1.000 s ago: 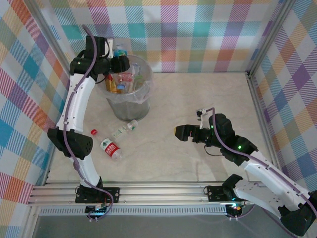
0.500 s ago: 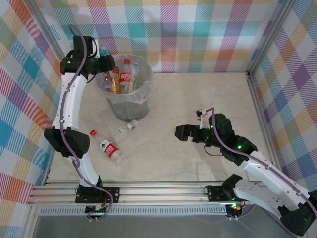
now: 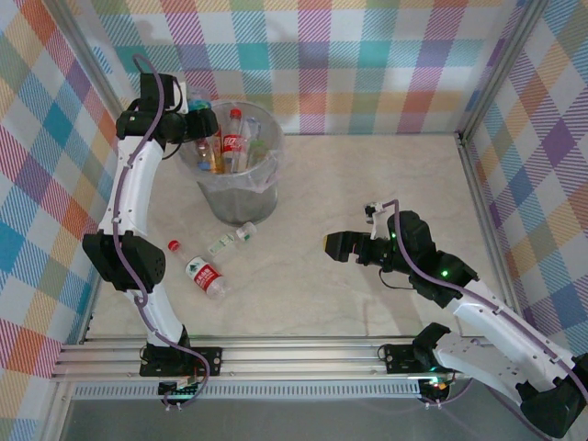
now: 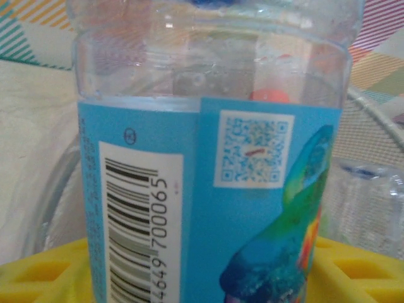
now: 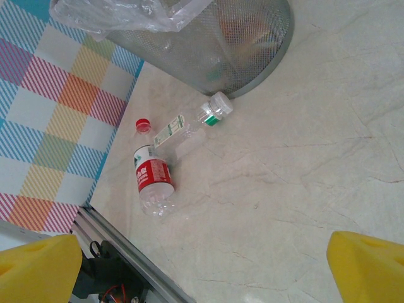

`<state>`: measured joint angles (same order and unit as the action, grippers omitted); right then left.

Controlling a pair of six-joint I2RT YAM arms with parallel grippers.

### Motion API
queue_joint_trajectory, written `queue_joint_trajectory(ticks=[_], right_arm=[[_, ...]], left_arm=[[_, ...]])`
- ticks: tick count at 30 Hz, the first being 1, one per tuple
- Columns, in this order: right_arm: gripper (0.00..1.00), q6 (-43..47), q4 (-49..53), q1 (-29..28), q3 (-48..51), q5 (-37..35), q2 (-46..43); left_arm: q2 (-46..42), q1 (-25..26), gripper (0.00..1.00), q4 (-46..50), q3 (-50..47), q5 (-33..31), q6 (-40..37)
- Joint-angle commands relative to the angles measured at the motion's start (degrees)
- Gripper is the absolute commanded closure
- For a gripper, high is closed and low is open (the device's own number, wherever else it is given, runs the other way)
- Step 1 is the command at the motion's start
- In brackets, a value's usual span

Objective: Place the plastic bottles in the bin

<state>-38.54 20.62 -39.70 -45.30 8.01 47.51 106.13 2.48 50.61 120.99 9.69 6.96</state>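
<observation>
The left hand [image 3: 186,126] is clamping a clear plastic bottle with a blue label [image 4: 208,189], its jaws partway closed on the bottle's body. It is holding the bottle at the far-left rim of the tall round translucent grey bin [image 3: 241,204], which has a clear bag liner. I cannot tell whether the bottle is hanging fully over the opening.

Several clear plastic bottles with red and orange labels [image 3: 231,145] are standing inside the bin, so most of the job is looking done. Two are lying on the pale bench [image 3: 367,184] just in front of the bin, near each other: a clear bottle with a red label [image 5: 153,180] and a slimmer clear bottle with a green-and-white cap [image 5: 186,128]. A red cap [image 5: 144,125] is sitting on the red-labelled one.

The right hand [image 3: 333,246] is hovering over the middle of the bench, jaws wide apart and gripping nothing. By my judgement, what is remaining is dropping the blue-labelled bottle and clearing the two on the bench.
</observation>
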Motion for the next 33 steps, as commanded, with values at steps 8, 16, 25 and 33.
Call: queue_joint_trajectory(ticks=[8, 16, 25, 33], right_arm=[[0.0, -0.9, -1.5, 0.3, 0.8, 0.1, -0.2], [0.0, -1.0, -1.5, 0.3, 1.1, 0.1, -0.2], [0.0, -1.2, -2.0, 0.3, 1.3, 0.4, -0.1], [0.0, -1.5, -2.0, 0.3, 1.7, 0.7, -0.8]], left_arm=[[0.3, 2.1, 0.33, 0.2, 0.7, 8.9, -2.9], [2.7, 4.5, 0.23, 3.3, 2.8, 8.1, -3.7], [-1.0, 4.5, 0.05, 4.1, 4.0, 3.4, -2.4], [-7.5, 4.7, 0.03, 3.6, 2.6, 4.9, -0.8]])
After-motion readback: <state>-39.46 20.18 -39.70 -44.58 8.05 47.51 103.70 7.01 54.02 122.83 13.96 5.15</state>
